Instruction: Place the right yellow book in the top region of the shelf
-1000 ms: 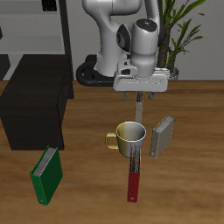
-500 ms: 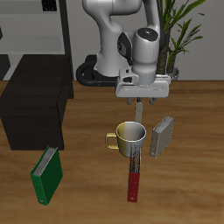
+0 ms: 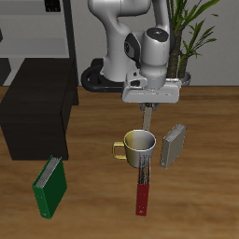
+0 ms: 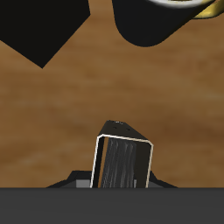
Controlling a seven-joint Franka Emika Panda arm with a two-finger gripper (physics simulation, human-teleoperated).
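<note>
My gripper hangs over the middle of the table, just behind the mug. It is shut on the right yellow book, which shows edge-on as a thin tan strip hanging below the fingers. In the wrist view the book stands close up, with a dark cover and pale edges, above the wood floor. The shelf is a low black unit at the table's side, well away from the gripper, and its flat top is bare.
A greyer look-alike book stands beside the mug. A thin dark and red object lies in front of the mug. A green book leans near the front edge, below the shelf. A potted plant stands behind.
The open, empty gripper sank slightly toward the book between one second ago and half a second ago. Since then it has shut on the book and barely moved. Nothing on the table has shifted.
</note>
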